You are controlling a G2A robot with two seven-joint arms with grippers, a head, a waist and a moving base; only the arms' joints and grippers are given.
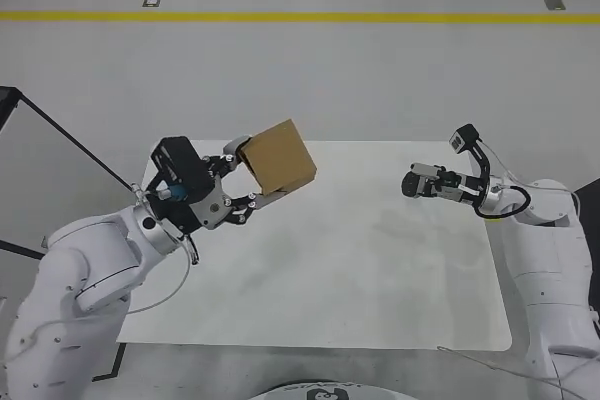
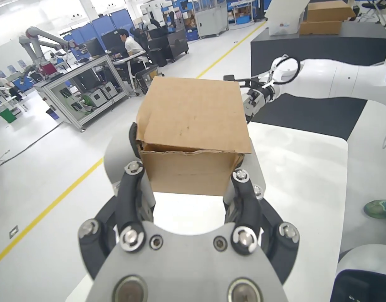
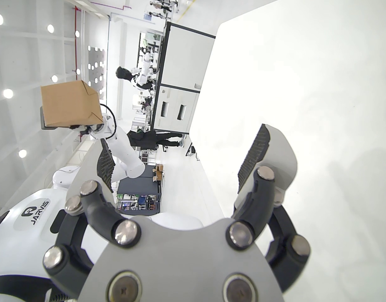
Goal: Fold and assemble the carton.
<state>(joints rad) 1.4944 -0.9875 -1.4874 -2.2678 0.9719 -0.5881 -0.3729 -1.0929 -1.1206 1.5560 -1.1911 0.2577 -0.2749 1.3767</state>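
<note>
The brown carton (image 1: 278, 156) is a closed box held in the air over the table's back part, a little left of the middle. My left gripper (image 1: 248, 176) is shut on it, one finger on each side face. In the left wrist view the carton (image 2: 193, 130) fills the space between the fingers (image 2: 134, 146), its near flap edge ragged. My right gripper (image 1: 412, 184) hovers over the table's right side, apart from the carton, and stands open with nothing between its ribbed pads (image 3: 254, 153). From the right wrist view the carton (image 3: 68, 103) appears far off, at the end of the left arm.
The white table (image 1: 380, 290) has rounded corners and bare room across its middle and front. A dark frame (image 1: 40, 130) stands on the floor to the left. A yellow floor line (image 1: 300, 16) runs along the back.
</note>
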